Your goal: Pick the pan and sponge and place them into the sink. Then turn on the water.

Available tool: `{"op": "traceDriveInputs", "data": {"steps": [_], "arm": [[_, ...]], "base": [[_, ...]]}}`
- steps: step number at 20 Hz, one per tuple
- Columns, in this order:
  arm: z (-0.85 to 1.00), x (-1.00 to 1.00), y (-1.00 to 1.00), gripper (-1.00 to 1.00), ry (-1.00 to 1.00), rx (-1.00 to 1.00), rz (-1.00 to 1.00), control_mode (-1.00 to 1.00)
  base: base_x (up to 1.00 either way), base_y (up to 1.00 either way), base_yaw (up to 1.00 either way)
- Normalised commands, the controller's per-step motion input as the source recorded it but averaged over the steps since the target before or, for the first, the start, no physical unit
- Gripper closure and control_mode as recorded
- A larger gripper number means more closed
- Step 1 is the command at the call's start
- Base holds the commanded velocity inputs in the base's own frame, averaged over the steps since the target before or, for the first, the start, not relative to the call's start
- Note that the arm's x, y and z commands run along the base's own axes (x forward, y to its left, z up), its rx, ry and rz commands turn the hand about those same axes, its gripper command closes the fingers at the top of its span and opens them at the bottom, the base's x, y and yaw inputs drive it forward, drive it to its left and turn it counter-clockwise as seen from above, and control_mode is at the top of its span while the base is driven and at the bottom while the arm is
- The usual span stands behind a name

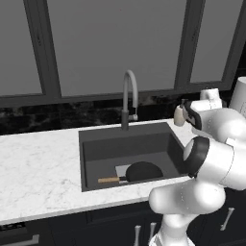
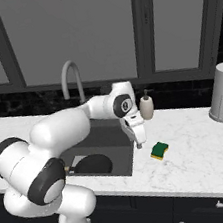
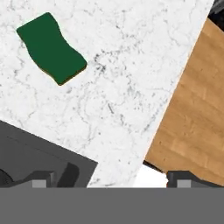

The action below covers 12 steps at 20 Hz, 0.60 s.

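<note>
Gripper [image 2: 140, 142] hovering with jaws wide apart, holding nothing.
Sponge [image 2: 160, 150] lying on the counter [image 2: 199, 146]; pan [image 1: 143, 171] sitting in sink [image 1: 96, 153].

- Sponge [image 2: 160, 150]: dark green top over a yellow layer.
- Counter [image 1: 38, 163]: white marble with grey veins.
- Sink [image 1: 96, 149]: dark grey.
- Pan [image 1: 143, 171], inside sink: black, with a light-brown wooden handle.
- Faucet [image 1: 129, 96] behind sink: grey.

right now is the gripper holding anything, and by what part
Nothing is held. The gripper is open over the counter edge, the sponge lies apart on the marble, and the pan sits in the sink.
</note>
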Motion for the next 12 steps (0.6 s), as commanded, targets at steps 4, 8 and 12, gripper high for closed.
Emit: {"op": "traceDriveInputs", "data": {"steps": [4,8,12], "arm": [[-0.08,0.14,-0.34,-1.0,-0.16,0.1,0.68,-1.0],[-0.14,0.23,-0.14,-1.0,0.0,0.02,0.38,-1.0],[-0.14,0.19,-0.06,-1.0,0.01,0.0,0.11,-1.0]], "base": [[0.0,0.0,0.0],[0.0,0.0,0.0],[0.0,0.0,0.0]]}}
